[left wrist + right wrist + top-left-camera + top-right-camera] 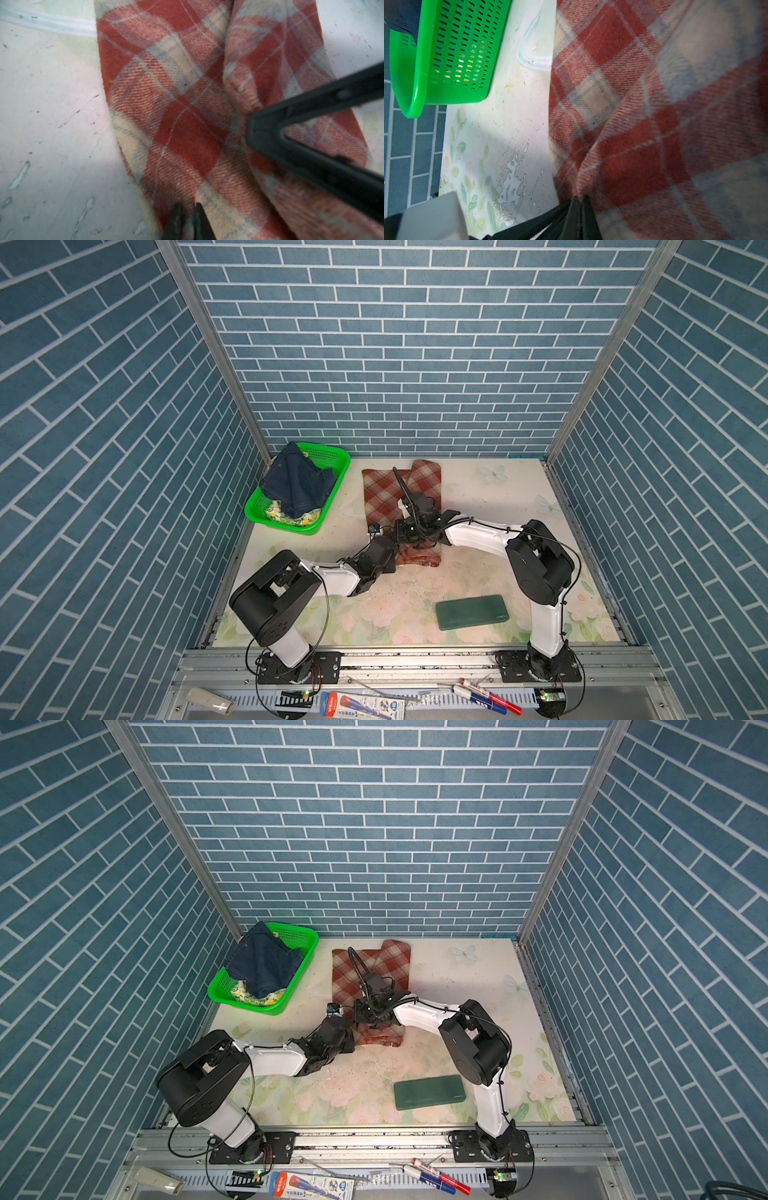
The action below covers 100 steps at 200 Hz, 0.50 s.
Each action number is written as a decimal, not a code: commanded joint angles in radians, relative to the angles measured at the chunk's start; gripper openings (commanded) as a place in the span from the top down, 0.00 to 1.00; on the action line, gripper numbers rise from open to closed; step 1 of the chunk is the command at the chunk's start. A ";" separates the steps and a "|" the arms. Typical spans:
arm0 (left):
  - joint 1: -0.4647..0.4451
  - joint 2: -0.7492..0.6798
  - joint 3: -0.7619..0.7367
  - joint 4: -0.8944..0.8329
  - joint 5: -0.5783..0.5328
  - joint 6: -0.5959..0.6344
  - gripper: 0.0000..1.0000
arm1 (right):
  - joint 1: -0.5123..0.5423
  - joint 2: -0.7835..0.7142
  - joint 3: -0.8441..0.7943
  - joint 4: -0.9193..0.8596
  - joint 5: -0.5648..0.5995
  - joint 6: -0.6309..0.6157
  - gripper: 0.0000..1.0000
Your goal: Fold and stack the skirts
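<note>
**Bimanual folding station, seen from above and from both wrists.** The plaid skirt [382, 493] [351, 969] lies lengthwise at the middle of the bench [498, 497]. One long side is turned over the other, and the near end lies beneath the two arms.

The left pincer [188, 209] stands at the skirt's edge. Its jaws are almost together, with a sliver of plaid cloth caught between the tips.

The right pincer [580, 199] has its jaws pressed together on a raised ridge of the same skirt [633, 104]. In the left wrist view, the cloth [176, 104] is gathered up into that pincer's tips [252, 124].

At the far left of the bench stands the green basket [328, 456] [299, 932]. The denim skirt [297, 485] [264, 965] is draped over its left rim. The lemon-print skirt [276, 512] [241, 992] lies under the denim, inside the basket.

A dark green slab [472, 611] [429, 1092] lies flat near the front edge, well apart from the plaid skirt.
</note>
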 commanded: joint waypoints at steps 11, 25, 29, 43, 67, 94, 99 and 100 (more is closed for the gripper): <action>-0.013 0.031 -0.042 -0.104 0.055 -0.013 0.85 | 0.000 -0.025 0.040 0.012 -0.007 0.012 0.93; -0.012 0.024 -0.043 -0.106 0.060 -0.012 0.85 | -0.031 -0.047 0.032 -0.011 0.006 0.010 0.75; -0.013 0.023 -0.043 -0.106 0.059 -0.014 0.85 | -0.046 -0.054 0.025 -0.013 0.007 0.014 0.70; -0.017 0.018 -0.039 -0.111 0.060 -0.013 0.85 | -0.103 -0.086 -0.017 0.002 0.007 0.027 0.59; -0.043 0.024 -0.016 -0.129 0.053 -0.013 0.85 | -0.188 -0.174 -0.095 0.045 0.017 0.029 0.47; -0.082 0.057 0.022 -0.140 0.049 -0.016 0.86 | -0.259 -0.262 -0.147 0.037 0.037 0.012 0.45; -0.092 0.065 0.032 -0.143 0.050 -0.018 0.86 | -0.274 -0.275 -0.155 0.031 0.040 0.007 0.45; -0.094 0.065 0.034 -0.144 0.049 -0.018 0.86 | -0.276 -0.277 -0.156 0.028 0.040 0.006 0.45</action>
